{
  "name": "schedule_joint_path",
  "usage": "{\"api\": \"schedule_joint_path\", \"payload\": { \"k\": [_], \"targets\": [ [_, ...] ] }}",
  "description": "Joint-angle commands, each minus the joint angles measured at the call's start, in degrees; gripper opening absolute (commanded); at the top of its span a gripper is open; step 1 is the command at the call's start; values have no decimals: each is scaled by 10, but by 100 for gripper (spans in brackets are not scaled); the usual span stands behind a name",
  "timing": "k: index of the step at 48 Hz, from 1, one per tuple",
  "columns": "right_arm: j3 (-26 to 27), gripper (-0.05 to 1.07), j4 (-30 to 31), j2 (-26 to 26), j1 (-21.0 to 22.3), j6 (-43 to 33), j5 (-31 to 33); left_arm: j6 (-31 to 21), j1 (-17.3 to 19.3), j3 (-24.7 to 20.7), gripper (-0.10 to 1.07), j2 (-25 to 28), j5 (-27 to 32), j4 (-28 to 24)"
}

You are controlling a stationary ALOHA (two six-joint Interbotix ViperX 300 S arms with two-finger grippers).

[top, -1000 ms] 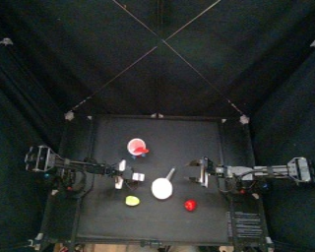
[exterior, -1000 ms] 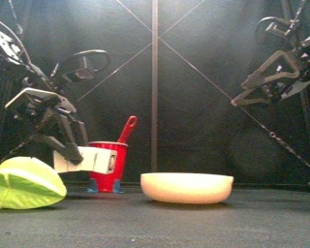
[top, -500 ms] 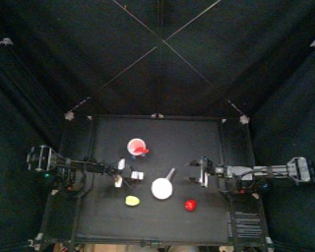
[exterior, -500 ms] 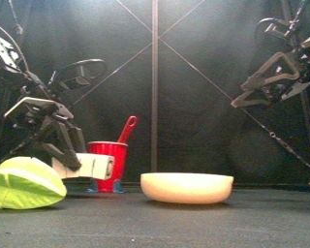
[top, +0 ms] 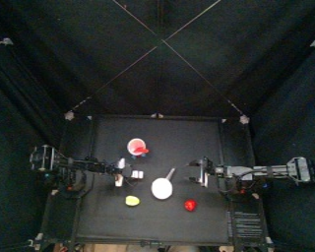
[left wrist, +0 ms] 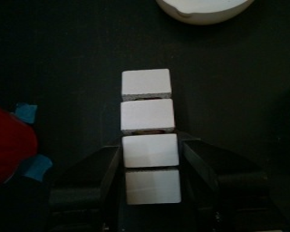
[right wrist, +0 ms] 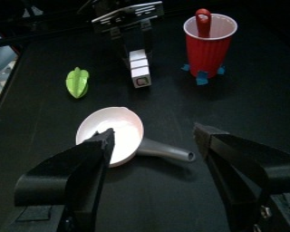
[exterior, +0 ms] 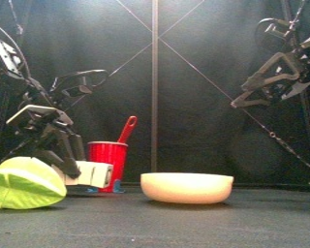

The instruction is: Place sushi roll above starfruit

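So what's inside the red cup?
A red spoon stands in the red cup, the end of its handle showing above the rim in the right wrist view and its handle leaning out in the front view. The cup's wall hides whatever lies lower inside.

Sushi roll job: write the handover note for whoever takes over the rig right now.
Left gripper: low over the table, its jaws holding the sushi roll just above it.
Right gripper: open, empty, raised at the right.
Things: in the top view the roll is just above the starfruit, apart from it.
Done: the roll is picked up, not yet placed.
Left: set the roll down, let go, then pull the left arm clear without nudging the roll.
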State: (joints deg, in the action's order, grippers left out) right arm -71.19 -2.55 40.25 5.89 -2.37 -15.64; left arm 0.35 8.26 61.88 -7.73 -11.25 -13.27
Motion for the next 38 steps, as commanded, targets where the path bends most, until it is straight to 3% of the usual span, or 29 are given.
{"api": "schedule_joint_path", "payload": {
  "k": [1, 38],
  "targets": [
    [9, 99, 1, 0, 2, 0, -3, 0, 4, -6, 89, -5, -4, 2],
    [9, 99, 0, -1, 1, 0, -2, -3, 9, -9, 93, -13, -6, 4]
  ]
}}
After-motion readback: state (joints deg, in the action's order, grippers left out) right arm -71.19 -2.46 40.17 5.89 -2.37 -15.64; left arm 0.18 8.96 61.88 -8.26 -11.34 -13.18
